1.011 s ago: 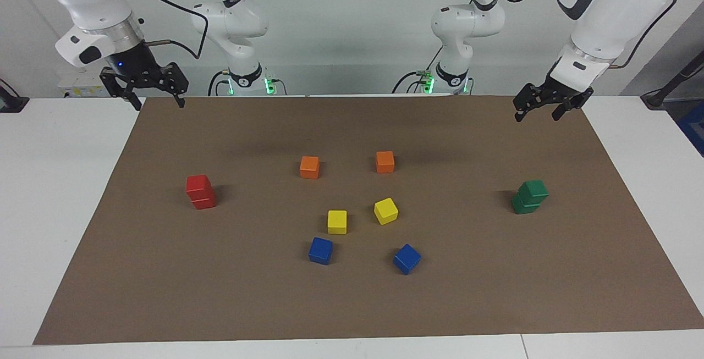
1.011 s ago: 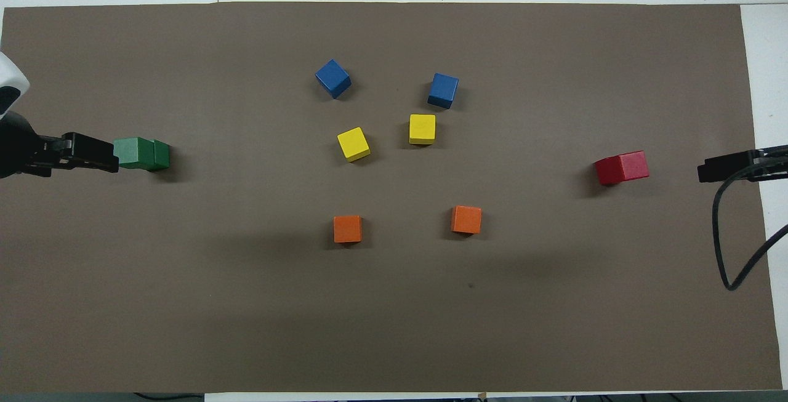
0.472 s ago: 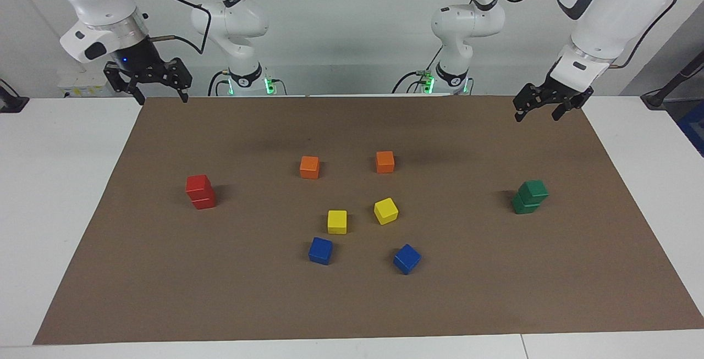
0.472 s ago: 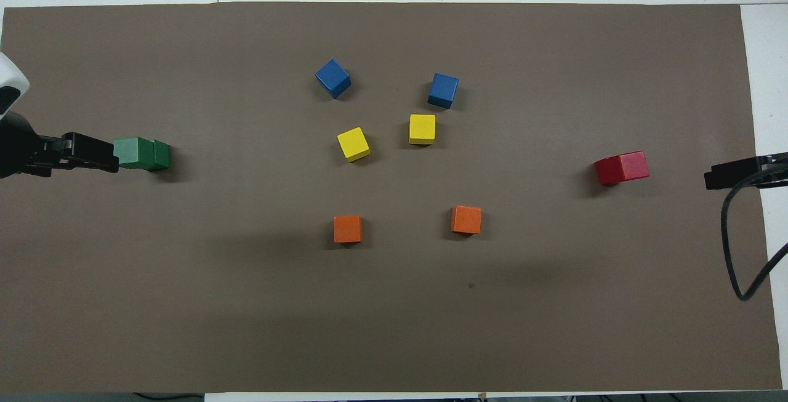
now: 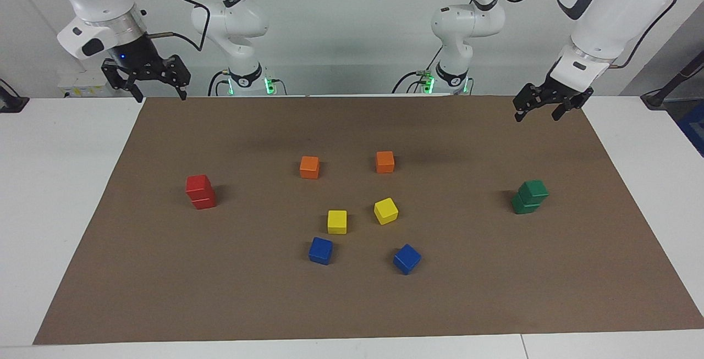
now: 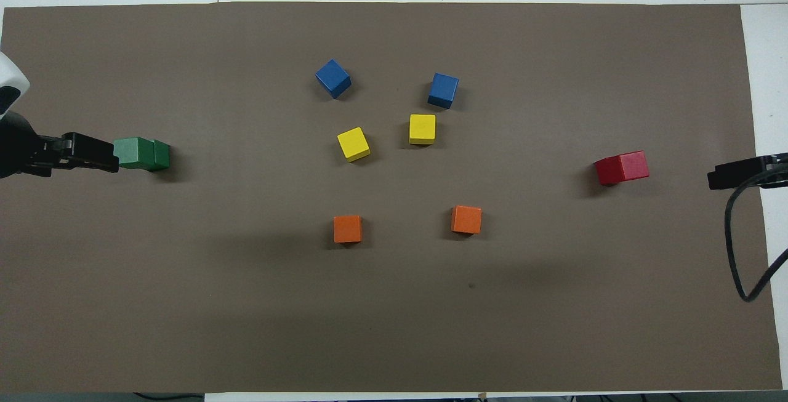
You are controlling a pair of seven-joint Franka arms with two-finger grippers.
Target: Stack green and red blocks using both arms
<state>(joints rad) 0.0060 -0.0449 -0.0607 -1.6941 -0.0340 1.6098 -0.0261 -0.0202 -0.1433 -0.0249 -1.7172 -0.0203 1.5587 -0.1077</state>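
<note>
Both stacks are standing as we look in: the red stack [image 5: 200, 192] is sitting toward the right arm's end of the counter [image 5: 49, 194], one red cube on another, and the green stack [image 5: 529, 197] is sitting toward the left arm's end, its top cube twisted a little off square with the one under it. The right gripper [image 5: 146, 76] is hanging high over the brown mat's [image 5: 352, 304] edge by its own base, fingers spread and carrying nothing, well apart from the red pair. The left gripper [image 5: 544, 103] is hovering over the mat's edge at its end, fingers spread too and empty; from overhead its tip seems to be brushing the green stack, but the facing view is showing it well up in the air. By my reading the stacking is looking finished, so the danger now is in knocking things down. That skewed green top cube is the weak spot: any low sweep of the left arm over it could be tipping it off. The orange cubes [image 5: 309, 167], yellow cubes [image 5: 337, 221] and blue cubes [image 5: 320, 250] are lying loose mid-mat, and a mistaken reach there would be spoiling the colour sort.
</note>
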